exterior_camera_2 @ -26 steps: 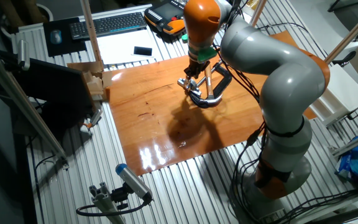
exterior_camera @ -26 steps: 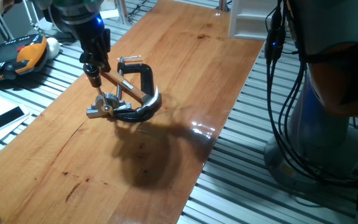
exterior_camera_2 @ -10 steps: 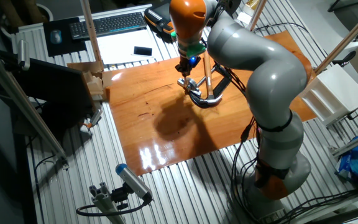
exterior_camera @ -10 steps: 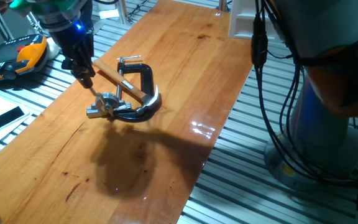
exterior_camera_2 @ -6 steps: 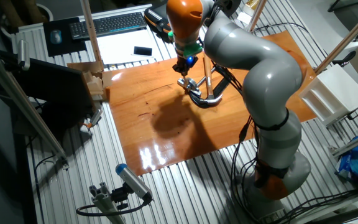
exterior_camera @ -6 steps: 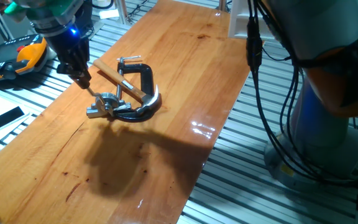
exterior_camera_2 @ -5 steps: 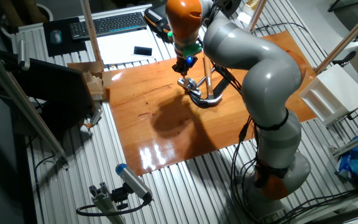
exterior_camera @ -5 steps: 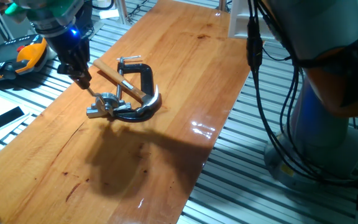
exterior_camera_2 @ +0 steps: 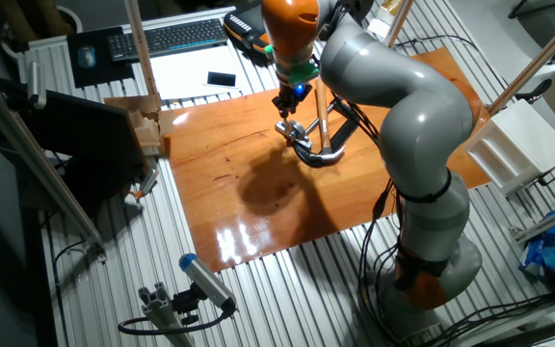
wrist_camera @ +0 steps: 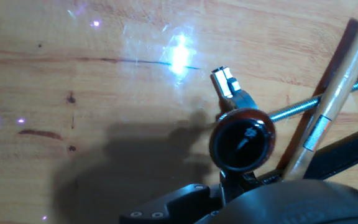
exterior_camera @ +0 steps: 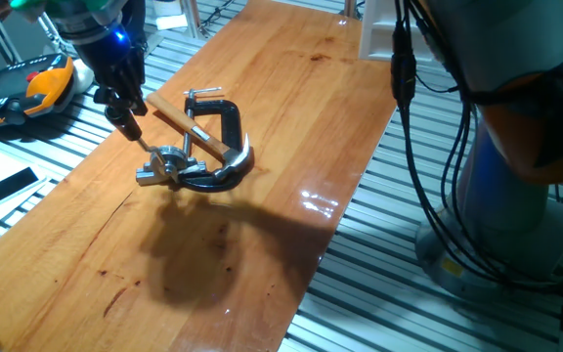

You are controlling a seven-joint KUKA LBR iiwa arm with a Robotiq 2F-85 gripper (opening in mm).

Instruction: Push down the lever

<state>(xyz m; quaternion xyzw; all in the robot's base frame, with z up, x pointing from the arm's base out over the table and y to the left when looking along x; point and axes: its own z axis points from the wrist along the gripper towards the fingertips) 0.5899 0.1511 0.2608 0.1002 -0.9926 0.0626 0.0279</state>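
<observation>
The lever (exterior_camera: 147, 144) is a thin silver rod that leans up and to the left from a silver fitting (exterior_camera: 164, 166) on the wooden table (exterior_camera: 291, 117). In the hand view its dark red-brown knob (wrist_camera: 243, 140) is seen end-on near the middle. My gripper (exterior_camera: 130, 119) hangs over the knob with its tip right at it and looks shut; whether it touches is unclear. It also shows in the other fixed view (exterior_camera_2: 287, 106). In the hand view, dark parts of the gripper (wrist_camera: 229, 198) fill the bottom edge just below the knob.
A hammer with a light wooden handle (exterior_camera: 189, 122) lies across a black C-clamp (exterior_camera: 225, 112), right beside the fitting. A white box (exterior_camera: 389, 34) stands at the table's far end. An orange-black device (exterior_camera: 37, 83) and a phone (exterior_camera: 13, 184) lie off the left edge.
Since 2.6 s ago my gripper has moved left and the lever has tilted left with it. In the last half second the gripper has barely shifted.
</observation>
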